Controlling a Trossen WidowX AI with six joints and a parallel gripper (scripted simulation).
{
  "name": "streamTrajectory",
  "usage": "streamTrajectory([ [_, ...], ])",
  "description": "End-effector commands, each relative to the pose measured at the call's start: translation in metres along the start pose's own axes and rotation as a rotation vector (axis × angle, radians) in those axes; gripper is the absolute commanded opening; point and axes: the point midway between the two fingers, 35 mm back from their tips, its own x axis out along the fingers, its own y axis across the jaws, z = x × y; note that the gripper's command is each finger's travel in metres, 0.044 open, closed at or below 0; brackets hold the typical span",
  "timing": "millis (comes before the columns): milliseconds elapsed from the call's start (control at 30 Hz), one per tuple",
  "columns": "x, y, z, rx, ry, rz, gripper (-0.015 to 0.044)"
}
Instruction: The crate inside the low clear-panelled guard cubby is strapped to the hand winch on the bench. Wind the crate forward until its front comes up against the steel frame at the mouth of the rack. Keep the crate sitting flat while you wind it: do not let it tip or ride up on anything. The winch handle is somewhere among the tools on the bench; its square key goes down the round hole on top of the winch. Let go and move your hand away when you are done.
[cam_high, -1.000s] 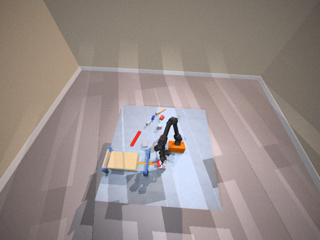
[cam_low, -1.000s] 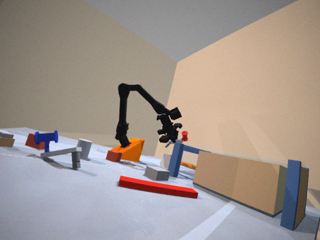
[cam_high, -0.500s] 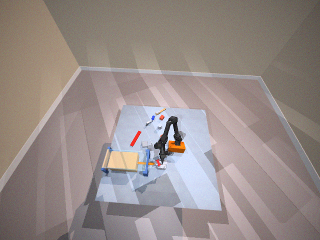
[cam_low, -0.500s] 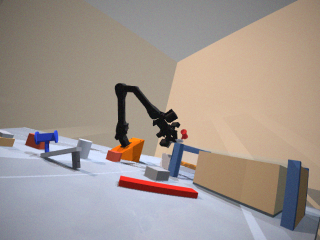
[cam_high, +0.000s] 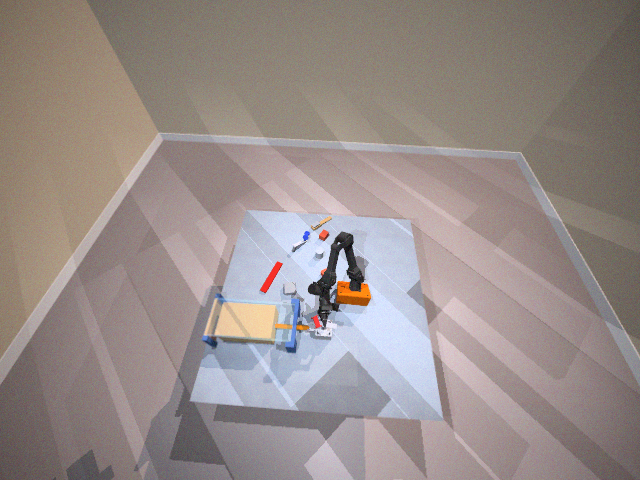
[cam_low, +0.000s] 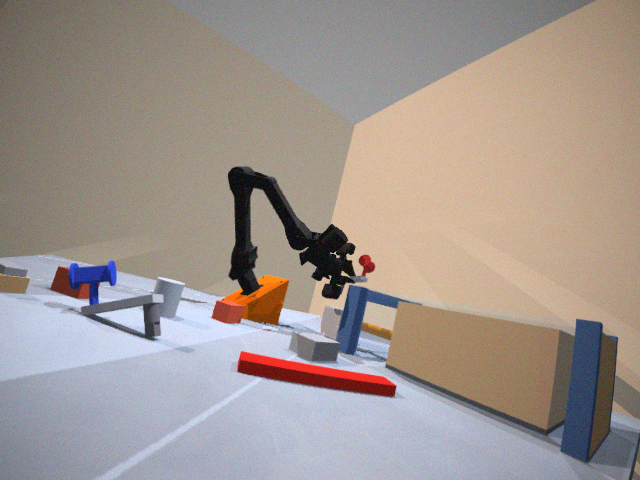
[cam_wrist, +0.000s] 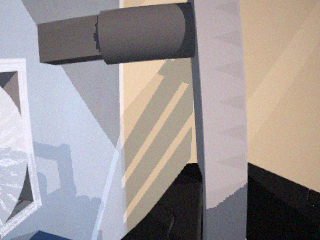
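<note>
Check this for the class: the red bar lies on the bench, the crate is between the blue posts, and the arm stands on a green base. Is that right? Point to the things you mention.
Not quite: the arm's base (cam_high: 343, 299) (cam_low: 268, 304) is orange, as the exterior view shows. The rest stands.

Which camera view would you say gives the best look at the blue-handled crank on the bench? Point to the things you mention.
The exterior view: the blue-handled crank (cam_high: 299, 244) (cam_low: 122, 304) appears large there, its handle, arm and downturned end distinct. The top view shows it only tiny; the wrist view misses it.
</note>
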Motion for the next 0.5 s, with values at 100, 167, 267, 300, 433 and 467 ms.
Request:
streamTrajectory([
  [100, 0.0, -0.0013, 0.0009, -0.005, 0.004, -0.117, 0.0],
  [167, 0.0, -0.0011, 0.0009, -0.004, 0.007, -0.156, 0.0],
  [267, 0.0, -0.0011, 0.001, -0.004, 0.008, -0.166, 0.0],
  [300, 0.0, -0.0011, 0.001, -0.004, 0.008, -0.166, 0.0],
  [433, 0.0, -0.0011, 0.001, -0.004, 0.008, -0.166, 0.0],
  [467, 0.0, -0.0011, 0.001, -0.004, 0.008, -0.166, 0.0],
])
